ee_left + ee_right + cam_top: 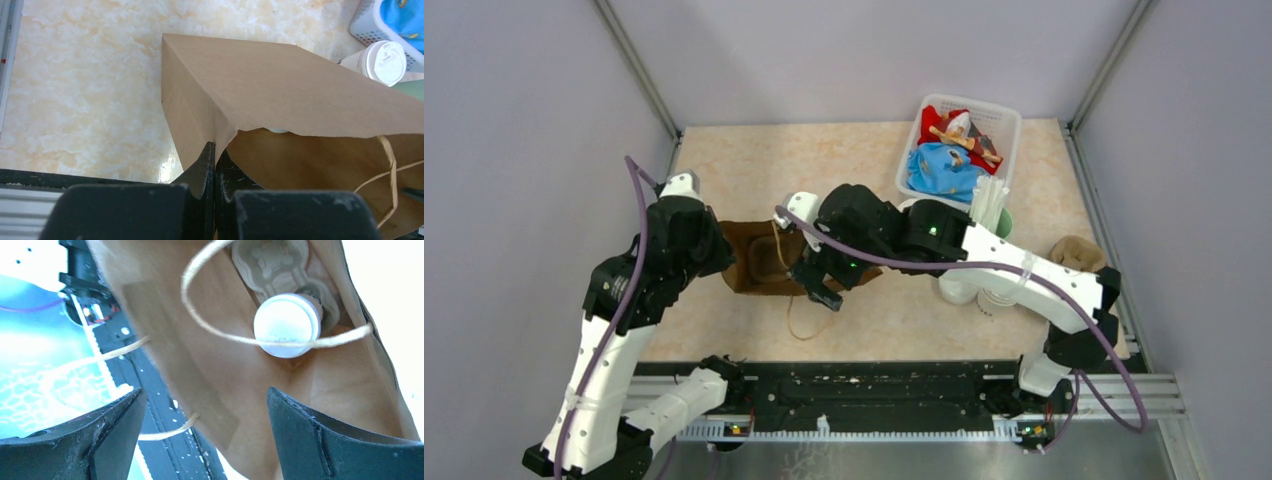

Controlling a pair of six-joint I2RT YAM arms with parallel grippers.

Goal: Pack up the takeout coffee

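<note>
A brown paper bag (754, 262) stands open on the table. Deep inside it the takeout coffee (286, 325), a cup with a white round lid, sits in a pulp cup carrier (272, 262); the cup's side is hidden. My left gripper (215, 147) is shut on the bag's rim at a corner and shows at the bag's left edge in the top view (724, 255). My right gripper (205, 392) is open and empty above the bag's mouth, with one finger inside the mouth and one outside it. It also shows in the top view (819, 285). A twine handle (210, 335) crosses the opening.
Another lidded white cup (384, 61) stands beyond the bag, next to a white basket (1007, 118) of cloth items. A stack of white cups (989, 205), loose lids (969, 290) and a brown pulp piece (1076, 252) lie at the right. Grey walls enclose the table.
</note>
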